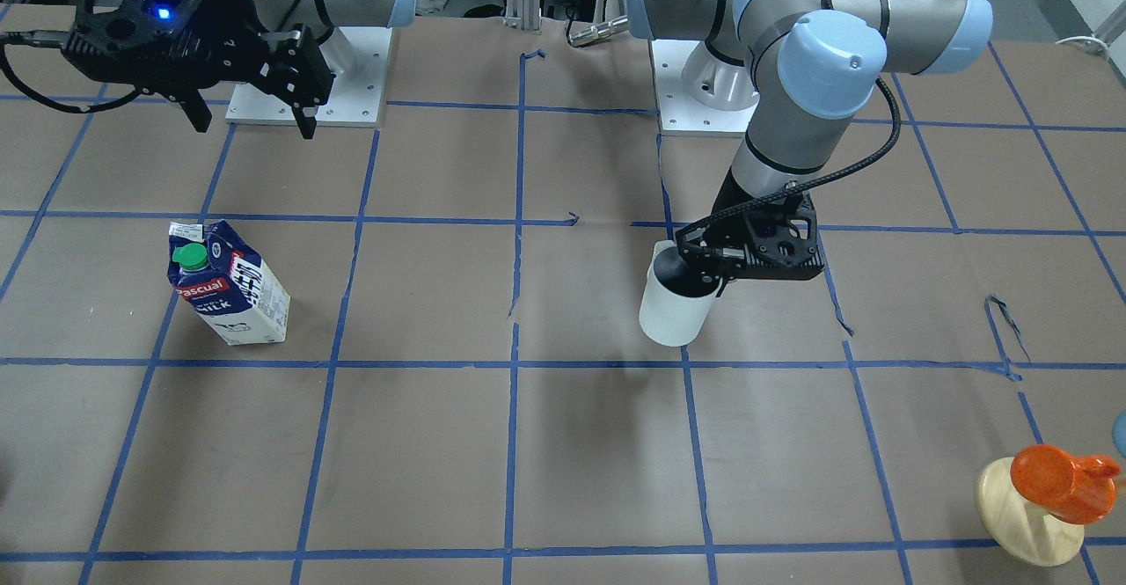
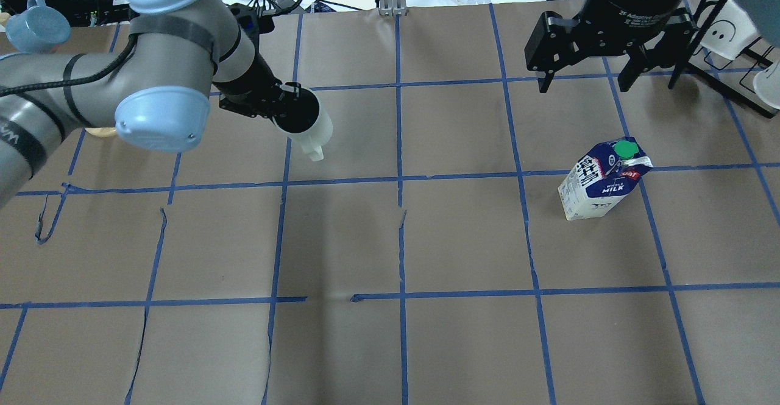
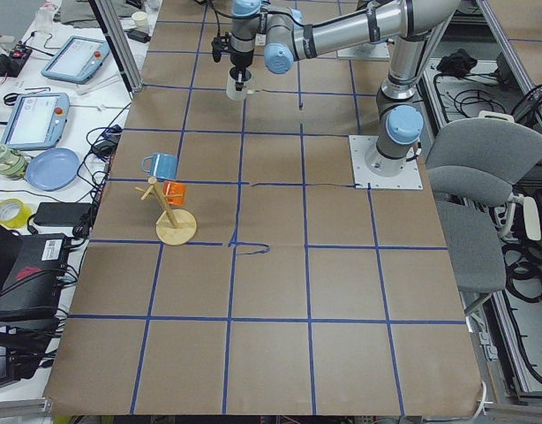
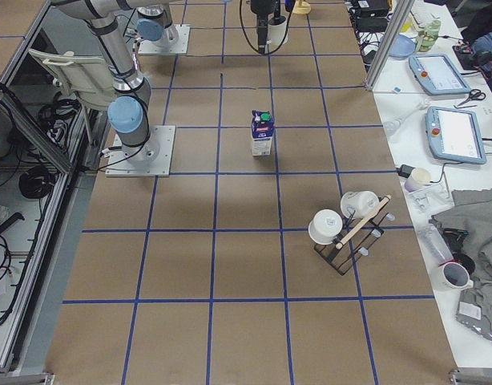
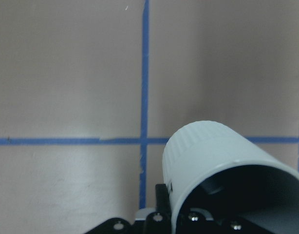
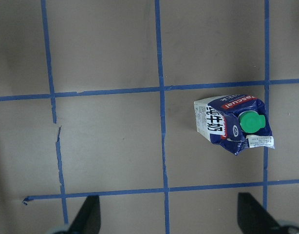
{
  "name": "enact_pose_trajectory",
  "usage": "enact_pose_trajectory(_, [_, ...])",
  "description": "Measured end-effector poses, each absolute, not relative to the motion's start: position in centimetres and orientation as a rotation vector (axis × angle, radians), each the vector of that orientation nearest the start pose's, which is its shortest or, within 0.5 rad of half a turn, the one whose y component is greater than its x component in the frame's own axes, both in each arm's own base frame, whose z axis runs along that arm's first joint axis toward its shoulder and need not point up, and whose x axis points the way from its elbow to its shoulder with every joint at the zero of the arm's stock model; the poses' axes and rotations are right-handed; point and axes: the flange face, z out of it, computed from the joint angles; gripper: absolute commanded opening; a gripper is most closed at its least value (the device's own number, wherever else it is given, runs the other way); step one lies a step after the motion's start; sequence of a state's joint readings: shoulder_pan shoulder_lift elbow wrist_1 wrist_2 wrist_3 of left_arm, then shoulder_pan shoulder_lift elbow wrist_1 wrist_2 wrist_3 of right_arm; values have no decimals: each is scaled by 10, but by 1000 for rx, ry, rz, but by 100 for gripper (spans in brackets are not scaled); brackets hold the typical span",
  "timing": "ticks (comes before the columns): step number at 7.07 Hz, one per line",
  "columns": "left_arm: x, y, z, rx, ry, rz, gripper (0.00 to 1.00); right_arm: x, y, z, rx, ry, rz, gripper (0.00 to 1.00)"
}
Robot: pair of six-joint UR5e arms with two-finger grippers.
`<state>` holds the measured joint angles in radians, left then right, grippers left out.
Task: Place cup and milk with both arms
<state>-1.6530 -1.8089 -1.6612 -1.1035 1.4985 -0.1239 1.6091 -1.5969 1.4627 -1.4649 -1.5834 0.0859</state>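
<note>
The left gripper (image 1: pixel 697 259) is pinching the cup (image 1: pixel 669 312) by its rim and holding it up, far from the milk (image 1: pixel 230 290). The right gripper (image 1: pixel 255 127) is hanging wide open near the milk, not touching it. Next, I think, it needs to drop and grab the milk.

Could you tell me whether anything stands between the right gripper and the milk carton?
Nothing visible does: the open right gripper hangs over bare table, and the milk carton stands alone and upright nearby.

The blue-gridded table (image 1: pixel 563 462) carries the upright milk (image 1: pixel 230 290) and what looks like a wooden stand (image 1: pixel 1020 519).
</note>
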Motion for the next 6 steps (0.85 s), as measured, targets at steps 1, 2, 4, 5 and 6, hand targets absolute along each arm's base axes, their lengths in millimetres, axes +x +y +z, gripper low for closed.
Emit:
enact_pose_trajectory(1, [-211, -595, 351, -99, 3237, -200, 0, 150, -475, 544, 76, 3151, -47, 100])
enact_pose_trajectory(2, [-232, -618, 330, -122, 3246, -194, 0, 150, -475, 545, 78, 3152, -49, 100])
enact_pose_trajectory(4, [-265, -644, 292, -106, 3251, -174, 0, 148, -477, 543, 85, 3154, -42, 100])
enact_pose_trajectory(5, [-280, -647, 276, -84, 3251, -159, 0, 145, -481, 539, 91, 3157, -28, 100])
enact_pose_trajectory(6, [-289, -648, 260, -66, 3249, -139, 0, 140, -487, 532, 96, 3165, -19, 100])
